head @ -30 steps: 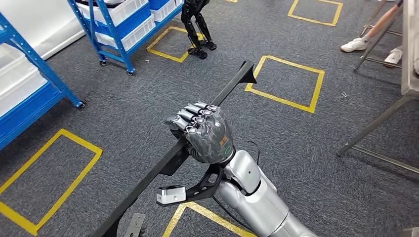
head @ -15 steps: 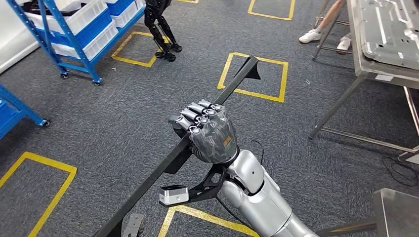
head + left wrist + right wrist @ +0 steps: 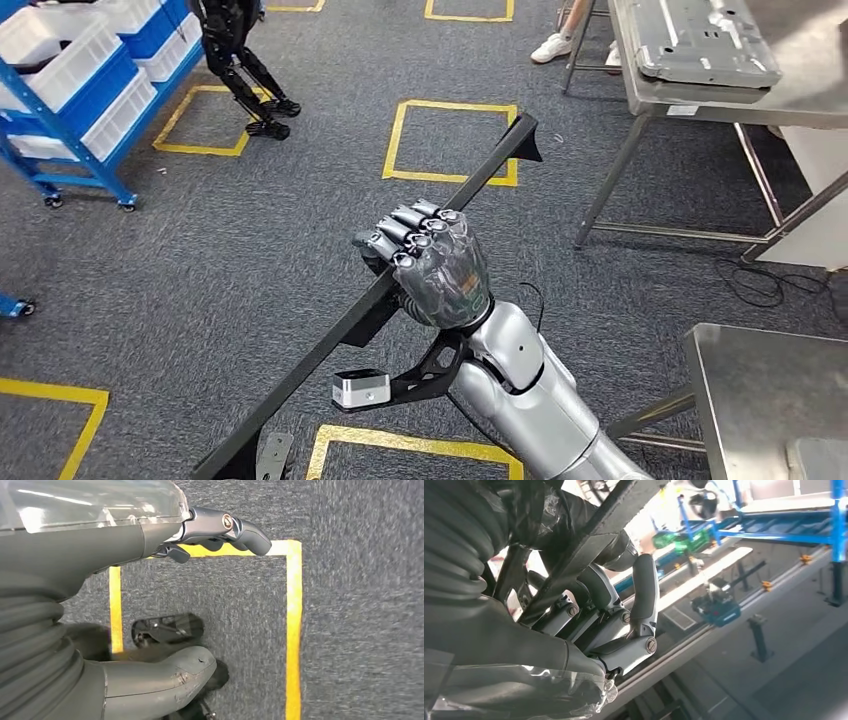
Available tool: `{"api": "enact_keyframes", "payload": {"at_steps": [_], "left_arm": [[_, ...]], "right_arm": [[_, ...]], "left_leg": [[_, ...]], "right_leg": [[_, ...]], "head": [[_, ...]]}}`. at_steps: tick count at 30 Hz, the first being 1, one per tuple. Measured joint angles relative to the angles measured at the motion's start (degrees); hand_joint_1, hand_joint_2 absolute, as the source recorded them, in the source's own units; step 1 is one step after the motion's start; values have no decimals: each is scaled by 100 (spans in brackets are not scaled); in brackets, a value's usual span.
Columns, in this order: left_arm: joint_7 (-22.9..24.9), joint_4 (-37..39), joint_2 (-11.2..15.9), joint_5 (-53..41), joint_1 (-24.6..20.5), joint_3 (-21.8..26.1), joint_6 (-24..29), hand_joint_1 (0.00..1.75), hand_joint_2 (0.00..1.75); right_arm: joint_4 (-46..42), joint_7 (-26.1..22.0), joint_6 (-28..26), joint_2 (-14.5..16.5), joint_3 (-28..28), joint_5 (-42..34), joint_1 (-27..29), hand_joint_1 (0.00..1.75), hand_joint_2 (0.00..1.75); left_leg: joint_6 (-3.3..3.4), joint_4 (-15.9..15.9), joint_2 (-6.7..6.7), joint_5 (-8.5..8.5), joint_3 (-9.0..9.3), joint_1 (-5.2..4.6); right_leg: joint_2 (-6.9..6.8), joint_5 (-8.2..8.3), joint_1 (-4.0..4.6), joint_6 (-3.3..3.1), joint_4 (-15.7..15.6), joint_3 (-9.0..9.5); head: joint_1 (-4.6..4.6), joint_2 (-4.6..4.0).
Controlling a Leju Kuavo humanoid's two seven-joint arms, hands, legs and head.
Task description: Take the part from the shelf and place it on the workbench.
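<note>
The part is a long black metal bar (image 3: pixel 480 180) running slantwise from the bottom left up toward the middle of the head view. My right hand (image 3: pixel 435 265) grips it near its middle, fingers wrapped around it, above the grey carpet. In the right wrist view the bar (image 3: pixel 594 535) crosses the palm with the fingers (image 3: pixel 616 622) curled under it. My left hand (image 3: pixel 90 535) hangs over the floor, thumb and fingers apart, holding nothing. A metal workbench (image 3: pixel 800 105) stands at the upper right.
A grey sheet-metal piece (image 3: pixel 700 40) lies on the workbench. A second steel table (image 3: pixel 770 390) is at the lower right. A blue rack with white bins (image 3: pixel 70 90) and a black humanoid's legs (image 3: pixel 245 70) are upper left. A person's shoe (image 3: pixel 553 47) shows by the bench. Yellow squares mark the carpet.
The camera has turned to the right: the racks slid off to the left and the workbench and steel table came into view. My right hand keeps the same grip on the bar.
</note>
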Motion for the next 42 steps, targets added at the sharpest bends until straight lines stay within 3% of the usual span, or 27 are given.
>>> {"api": "enact_keyframes", "payload": {"at_steps": [1, 2, 3, 5, 7, 9, 10, 11, 12, 14, 16, 17, 19, 21, 23, 25, 27, 29, 30, 31, 32, 34, 36, 38, 40, 42], "left_arm": [[7, 0, 1, -2, 6, 3, 18, 0, 175], [6, 0, 2, 0, 7, 6, 30, 0, 175], [2, 0, 5, 3, 4, 10, 37, 0, 175], [-6, 0, 14, 18, -6, 21, 46, 0, 175], [-6, 0, 20, 34, -10, 36, 63, 0, 175], [-5, 0, 20, 41, -14, 47, 82, 0, 175], [-4, 0, 17, 42, -19, 50, 88, 0, 175], [-6, 0, 13, 43, -25, 53, 96, 0, 175], [-9, 0, 9, 44, -29, 57, 103, 0, 175], [-18, 0, 4, 44, -22, 69, 111, 0, 175], [-25, 0, 4, 41, -10, 78, 125, 0, 175], [-27, 0, 0, 39, -10, 80, 132, 0, 175], [-30, 0, -12, 36, -16, 84, 143, 0, 175], [-30, 0, -20, 26, -24, 91, 165, 0, 175], [-26, 0, -23, 16, -31, 102, 203, 0, 175], [-22, 0, -27, 10, -42, 109, 230, 0, 175], [-14, 0, -30, 1, -55, 109, 233, 0, 175], [7, 0, -31, -8, -48, 110, 230, 0, 175], [18, 0, -31, -8, -34, 111, 224, 0, 175], [21, 0, -29, -7, -18, 113, 219, 0, 175], [21, 0, -28, -5, -7, 115, 212, 0, 175], [18, 0, -25, -3, -1, 119, 197, 0, 175], [13, 0, -20, -1, -2, 129, 182, 0, 175], [12, 0, -15, 2, -2, 146, 173, 0, 175], [10, 0, -18, 5, -13, 156, 168, 0, 175], [0, 0, -24, 5, -26, 160, 164, 0, 175]], "right_arm": [[1, 5, 1, -4, -1, 13, 6, 175, 175], [1, 9, 1, -8, -2, 20, 10, 175, 175], [0, 10, 0, -11, -4, 26, 10, 175, 175], [-5, 20, -1, -16, -13, 46, 4, 175, 175], [-14, 42, -1, -25, -24, 70, -4, 175, 175], [-20, 57, -2, -44, -36, 81, -6, 175, 175], [-26, 60, -2, -58, -44, 81, -5, 175, 175], [-34, 61, -3, -73, -51, 81, -11, 175, 175], [-43, 63, -3, -85, -57, 81, -23, 175, 175], [-53, 79, -3, -105, -63, 88, -42, 175, 175], [-54, 113, -2, -137, -65, 108, -42, 175, 175], [-55, 135, -2, -156, -70, 124, -41, 175, 175], [-69, 184, -3, -194, -89, 165, -55, 175, 175], [-102, 248, -3, -229, -114, 202, -88, 175, 175], [-133, 317, -3, -275, -151, 234, -116, 175, 175], [-159, 362, -3, -328, -196, 277, -128, 175, 175], [-190, 398, -2, -370, -228, 320, -151, 175, 175], [-216, 440, -1, -400, -260, 364, -172, 175, 175], [-220, 450, -1, -416, -280, 383, -173, 175, 175], [-228, 457, -1, -436, -308, 396, -166, 175, 175], [-242, 458, -1, -460, -345, 403, -158, 175, 175], [-290, 457, -1, -503, -432, 415, -147, 175, 175], [-335, 456, -1, -533, -500, 422, -147, 175, 175], [-356, 456, -1, -553, -537, 425, -137, 175, 175], [-382, 453, -1, -578, -583, 431, -114, 175, 175], [-430, 440, -2, -605, -650, 439, -106, 175, 175]], "left_leg": [[7, 207, -17, -16, -121, -1], [25, 196, -30, 85, -146, -3], [51, -36, -58, 286, -69, -6], [115, -789, -278, 715, 228, -8], [154, -1255, -481, 858, 421, -15], [178, -1352, -446, 850, 466, -24], [202, -1388, -379, 877, 481, -15], [234, -1439, -313, 907, 501, -4], [265, -1487, -237, 935, 519, 4], [304, -1525, -88, 952, 531, -4], [308, -1521, 72, 943, 527, -11], [302, -1516, 148, 936, 526, -10], [272, -1488, 281, 907, 531, -5], [209, -1432, 385, 854, 532, -30], [141, -1399, 480, 814, 542, -57], [86, -1386, 542, 777, 564, -41], [42, -1167, 366, 597, 492, -11], [20, -512, 97, 248, 203, 8], [18, -138, 32, 107, 23, 11], [21, 128, -2, 49, -116, 10], [35, 186, -19, 113, -167, 9], [92, -327, -101, 518, 18, 1], [155, -1011, -352, 832, 304, -2], [184, -1278, -491, 864, 421, -18], [215, -1372, -388, 892, 454, -20], [274, -1490, -252, 956, 500, 6]], "right_leg": [[82, -1, 11, -1, 5, 2], [166, -1, 19, -2, 13, 6], [249, -2, 23, -2, 21, 13], [398, -2, 26, 8, 36, 15], [529, 17, 10, 53, 39, -21], [656, 60, -11, 132, 7, -54], [633, 59, -8, 165, 6, -62], [527, 10, 7, 193, 59, -89], [371, -106, 23, 214, 222, -164], [50, -465, 27, 244, 856, -456], [-44, -662, -2, 279, 1410, -713], [-69, -609, -19, 296, 1421, -710], [-181, -279, -46, 320, 861, -392], [-367, -65, -17, 289, 213, -46], [-399, -62, 27, 221, 19, 37], [-271, -47, 18, 150, 6, 33], [-161, -25, -7, 79, -21, 47], [-49, -15, -11, 35, -28, 51], [18, -14, -3, 25, -25, 50], [92, -14, 8, 22, -19, 50], [169, -14, 18, 21, -10, 50], [321, -16, 29, 21, 11, 50], [458, -11, 27, 38, 29, 32], [580, 17, -5, 93, 28, -14], [647, 50, -29, 168, 0, -45], [393, -63, 0, 220, 127, -113]], "head": [[0, 0], [0, 0], [0, 0], [1, 0], [1, 0], [1, 0], [2, 0], [5, 0], [6, 0], [9, 0], [9, 0], [8, 0], [8, 0], [5, 0], [4, 0], [3, 0], [2, 0], [1, 0], [1, 0], [1, 0], [1, 0], [1, 0], [3, 0], [3, 0], [2, 0], [11, 0]]}}
